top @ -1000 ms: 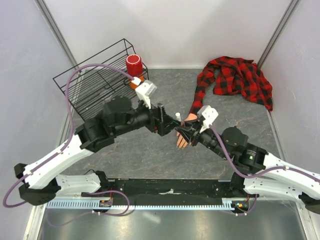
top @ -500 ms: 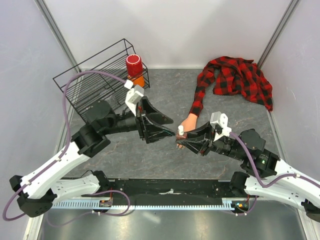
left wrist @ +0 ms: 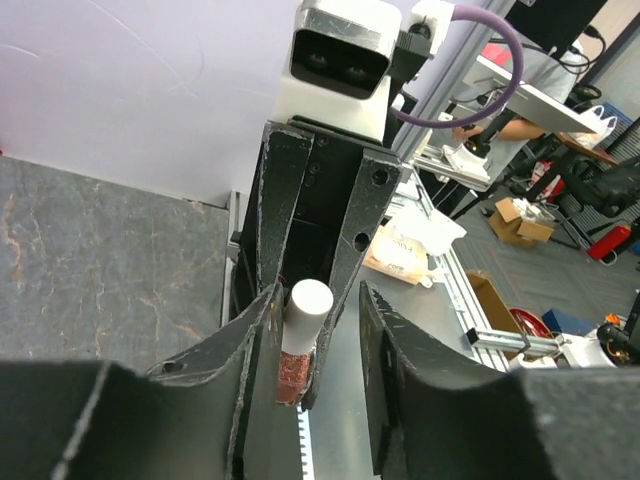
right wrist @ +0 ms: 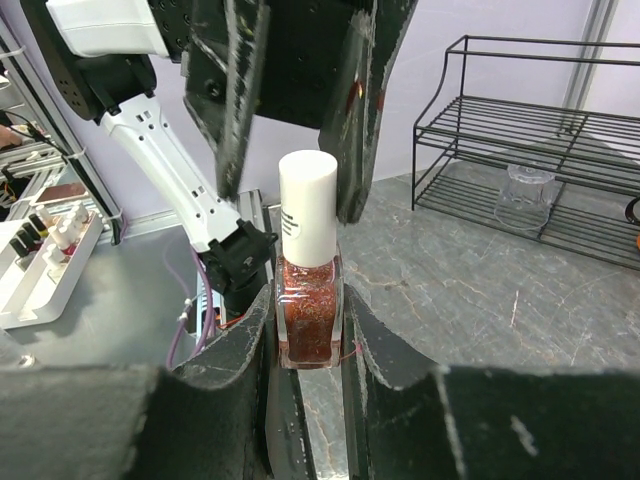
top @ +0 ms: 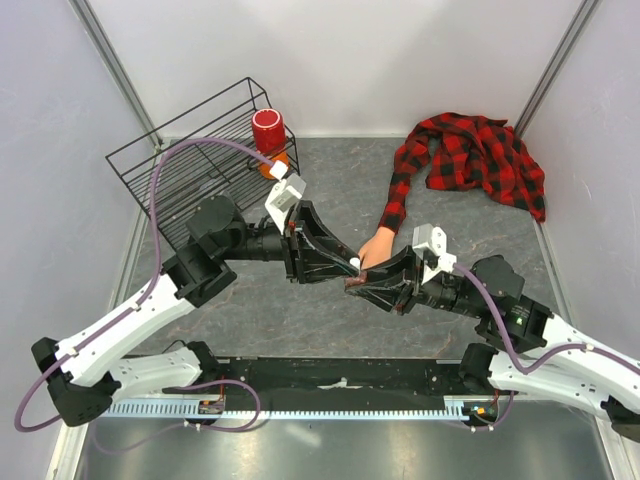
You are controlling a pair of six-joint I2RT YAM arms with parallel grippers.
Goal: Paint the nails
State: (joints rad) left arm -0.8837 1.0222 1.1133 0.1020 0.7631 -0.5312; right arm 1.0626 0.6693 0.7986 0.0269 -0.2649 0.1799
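Note:
A small bottle of red glitter polish with a white cap stands upright, and my right gripper is shut on its glass body. My left gripper straddles the cap. Its left finger lies against the cap and its right finger stands a gap away, so it is open. The pale mannequin hand comes out of a red-and-black plaid sleeve just behind both grippers. Its fingertips lie under the right gripper, so the nails are hidden.
A black wire rack stands at the back left, with a red cup and an orange object at its right end. The bunched plaid shirt lies at the back right. Grey walls close in three sides.
My left gripper has swung in from the left onto the bottle's cap, its jaws narrowing from wide open. The right gripper with the bottle shifted slightly toward the near edge.

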